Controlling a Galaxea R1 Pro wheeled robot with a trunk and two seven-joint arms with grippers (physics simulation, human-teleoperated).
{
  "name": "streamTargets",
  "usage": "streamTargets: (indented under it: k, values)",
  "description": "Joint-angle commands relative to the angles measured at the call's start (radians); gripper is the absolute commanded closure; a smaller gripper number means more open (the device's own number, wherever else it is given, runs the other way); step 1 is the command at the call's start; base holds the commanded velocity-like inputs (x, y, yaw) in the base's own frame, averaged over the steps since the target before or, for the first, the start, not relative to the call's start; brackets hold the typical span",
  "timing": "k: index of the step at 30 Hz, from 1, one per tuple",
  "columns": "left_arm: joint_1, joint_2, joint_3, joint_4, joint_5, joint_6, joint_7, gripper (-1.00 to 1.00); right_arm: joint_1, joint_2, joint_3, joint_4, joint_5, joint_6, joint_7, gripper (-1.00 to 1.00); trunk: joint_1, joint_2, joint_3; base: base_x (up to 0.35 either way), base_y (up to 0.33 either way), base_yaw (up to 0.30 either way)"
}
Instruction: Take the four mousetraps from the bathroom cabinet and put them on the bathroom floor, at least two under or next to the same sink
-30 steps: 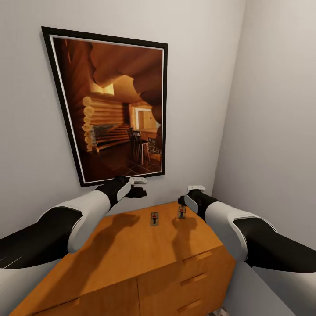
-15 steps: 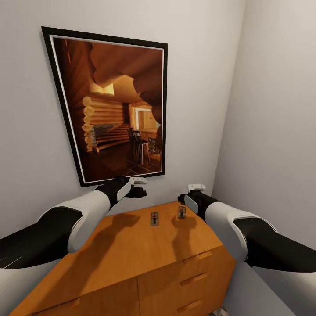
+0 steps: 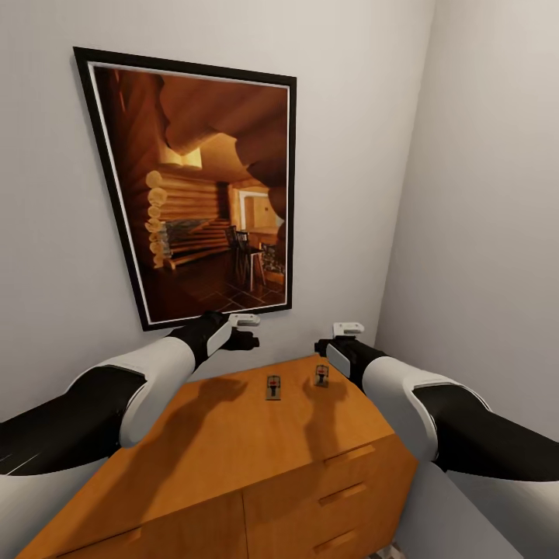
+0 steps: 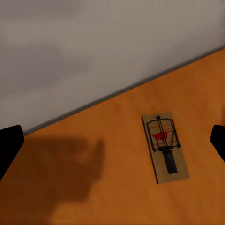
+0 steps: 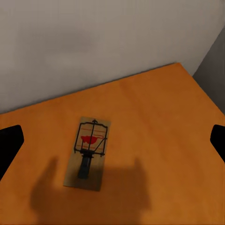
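High on the grey wall, a big framed picture (image 3: 194, 186) of a log room, hung well clear of the work. Below it, the cabinet (image 3: 233, 458), low and wide and orange-brown, pushed into the corner, drawers shut on the front. On its flat top, near the back edge, two mousetraps lying flat and apart from each other, easy to reach from above.

Over that top, two arms held out, most likely one for each trap. Left gripper (image 3: 245, 338) up in the air, above and a bit to the left of the left mousetrap (image 3: 273, 386), not touching it. Fingers (image 4: 9, 145) spread wide apart, nothing between them. Seen from the left wrist, that trap (image 4: 165, 147) off to one side of the gap, so probably in need of a small shift before going down.

Right gripper (image 3: 330, 351) just above the right mousetrap (image 3: 321, 376), also wide apart and empty (black fingertips (image 5: 9, 143) at the far edges of the right wrist view). Trap (image 5: 89, 152) nearer the middle of the gap there, red mark and wire on top.

Probably lining up for two grabs at once. Thin and flat, so hard to pinch; best taken by the long sides. Both up on the cabinet, not yet carried down.
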Motion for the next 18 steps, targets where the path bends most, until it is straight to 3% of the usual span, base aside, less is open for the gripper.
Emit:
streamTargets:
  k: [1, 18]
  values:
    - [-0.001, 0.000, -0.009, -0.001, 0.009, 0.005, -0.001, -1.00, -0.002, 0.000, 0.002, 0.001, -0.007, 0.003, -0.004, -1.00, 0.000, -0.002, -0.002, 0.000, 0.000, 0.000]
    - [-0.001, 0.000, -0.008, -0.001, 0.009, 0.005, -0.005, -1.00, -0.002, 0.000, 0.000, 0.000, -0.009, 0.014, -0.003, -1.00, 0.000, -0.002, -0.002, 0.000, 0.000, 0.000]
